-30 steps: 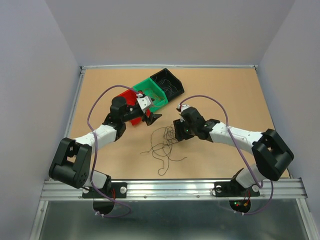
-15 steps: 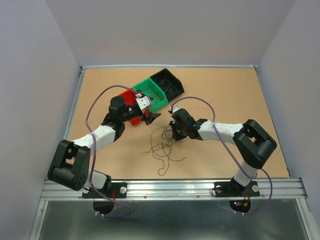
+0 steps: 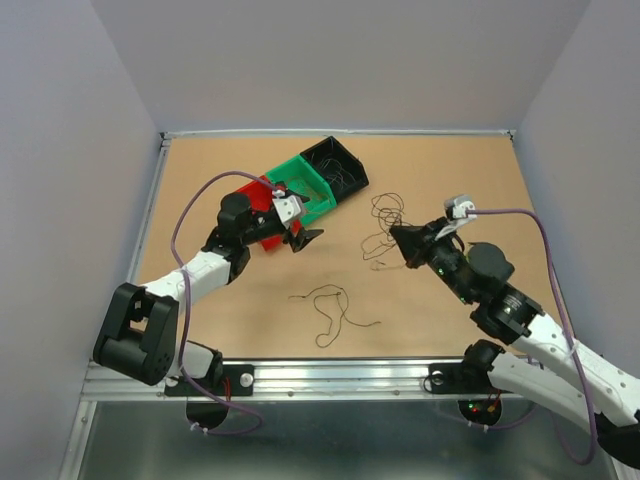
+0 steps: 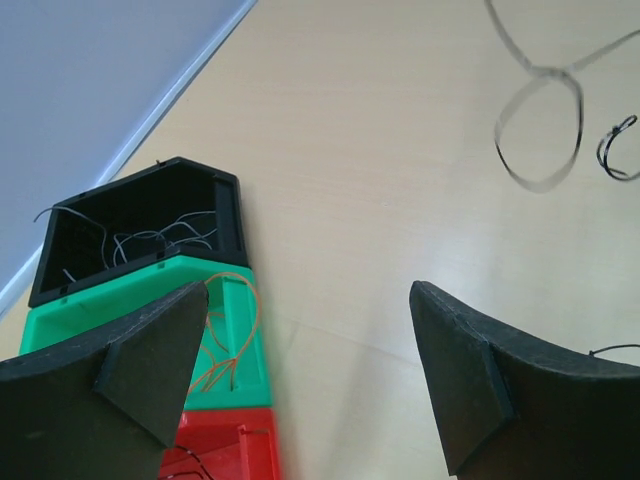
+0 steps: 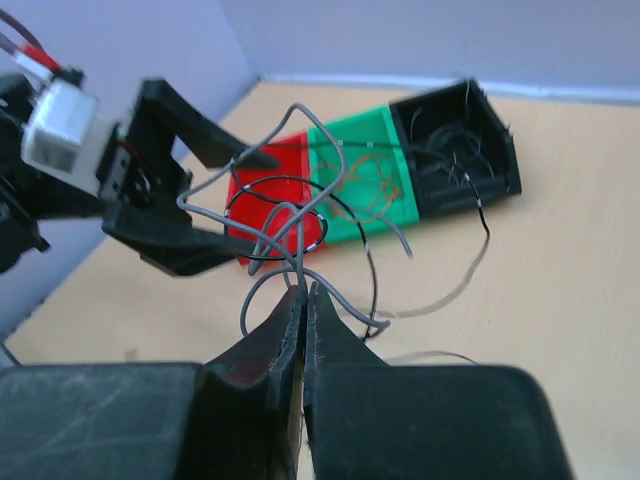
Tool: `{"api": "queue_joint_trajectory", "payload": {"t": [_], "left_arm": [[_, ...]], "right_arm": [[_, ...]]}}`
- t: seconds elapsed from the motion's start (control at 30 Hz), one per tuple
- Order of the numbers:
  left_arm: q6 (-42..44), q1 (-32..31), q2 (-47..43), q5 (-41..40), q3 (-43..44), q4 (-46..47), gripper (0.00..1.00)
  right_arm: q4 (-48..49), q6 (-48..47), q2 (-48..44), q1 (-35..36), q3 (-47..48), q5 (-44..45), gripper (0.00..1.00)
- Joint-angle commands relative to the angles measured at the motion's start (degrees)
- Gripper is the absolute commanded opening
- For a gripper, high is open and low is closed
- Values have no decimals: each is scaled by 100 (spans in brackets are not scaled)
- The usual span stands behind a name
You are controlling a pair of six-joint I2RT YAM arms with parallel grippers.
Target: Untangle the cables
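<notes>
Top view, desk (image 3: 480,180): tan board; my two arms reach in from the near edge.
Top view, bins: red bin (image 3: 258,222), green bin (image 3: 308,188) and black bin (image 3: 338,163) touch in a diagonal row at back left, black farthest.
Top view, left tool (image 3: 305,240): fingers spread wide with nothing between them. It is just beside the red bin's near right corner.
Top view, right tool (image 3: 396,236): fingers pressed together on a clump (image 3: 384,213) of dark cables, right of centre. The clump spreads around the fingertips. I cannot tell whether its low end touches the desk.
Top view, loose strands (image 3: 338,305): a few thin dark cables lie flat on the desk near the front middle, between my arms and well apart from the clump.
Left wrist, tool: one finger at each lower corner, a wide gap, bare desk showing in it.
Left wrist, bins: the black bin holds pale wires (image 4: 150,240). The green bin holds an orange loop (image 4: 250,300). Only a corner of the red bin shows.
Left wrist, upper right: a blurred grey loop (image 4: 537,186) and a small dark curl (image 4: 612,150). I cannot tell which cables these belong to.
Right wrist, tool: fingertips shut, with grey and black cables pinched at the tips and curling up and outward.
Right wrist, background: the left tool gapes at left, in front of the red bin. The three bins stand in a row behind the clump, with thin wires in the green and black ones.
</notes>
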Motion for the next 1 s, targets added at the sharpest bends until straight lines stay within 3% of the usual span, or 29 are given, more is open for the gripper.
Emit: {"api": "queue_joint_trajectory", "payload": {"t": [0.0, 0.17, 0.53, 0.67, 0.97], "left_arm": [[189, -68, -178, 514, 190, -23, 94], [58, -94, -230, 1033, 199, -59, 96], [6, -287, -345, 761, 68, 72, 98], [-662, -322, -616, 306, -494, 1606, 99], [-752, -726, -969, -29, -1294, 3095, 99]], "right_arm": [[646, -195, -332, 43, -484, -275, 1], [707, -239, -351, 42, -467, -609, 1], [988, -318, -500, 43, -607, -1400, 0], [1138, -326, -447, 34, -616, -1875, 1], [1401, -213, -307, 43, -651, -2473, 1]]}}
